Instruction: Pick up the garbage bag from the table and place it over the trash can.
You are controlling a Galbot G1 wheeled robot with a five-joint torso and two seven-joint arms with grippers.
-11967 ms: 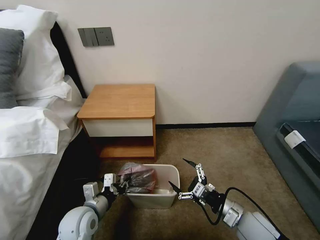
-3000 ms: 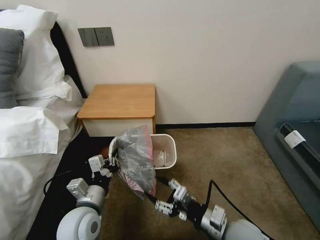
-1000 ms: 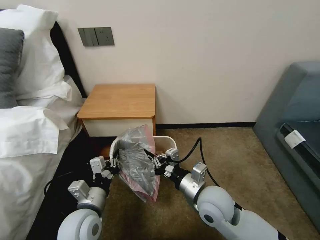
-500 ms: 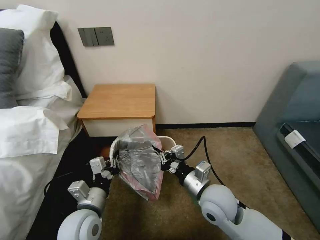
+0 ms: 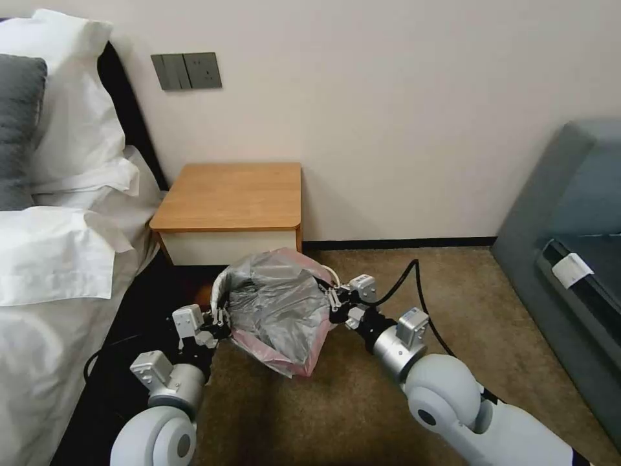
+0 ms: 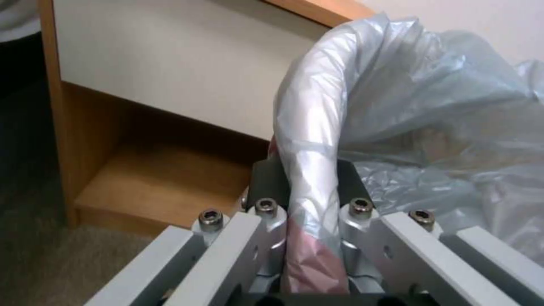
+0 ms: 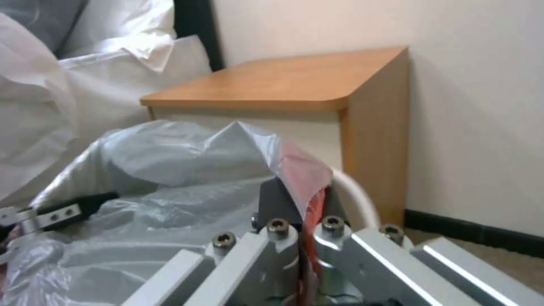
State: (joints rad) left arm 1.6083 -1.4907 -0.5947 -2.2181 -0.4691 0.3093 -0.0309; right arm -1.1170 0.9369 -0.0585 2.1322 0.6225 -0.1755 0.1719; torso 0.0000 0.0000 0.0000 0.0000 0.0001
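The orange-brown wooden tabletop [image 5: 236, 194] at far left carries nothing; pickup is judged complete. In front of it, the left gripper [image 5: 217, 321] has its fingers [image 6: 266, 187] closed on the bin's left rim, with the film wrapped over it. The thin, crinkly, translucent grey garbage bag with a pink rim band [image 5: 278, 307] is stretched between both grippers over the cream-white plastic trash can [image 7: 354, 197], whose rim shows at the right edge. The right gripper [image 5: 333, 302] pinches the pink band. Remaining, as judged: seat the rim all round, then release.
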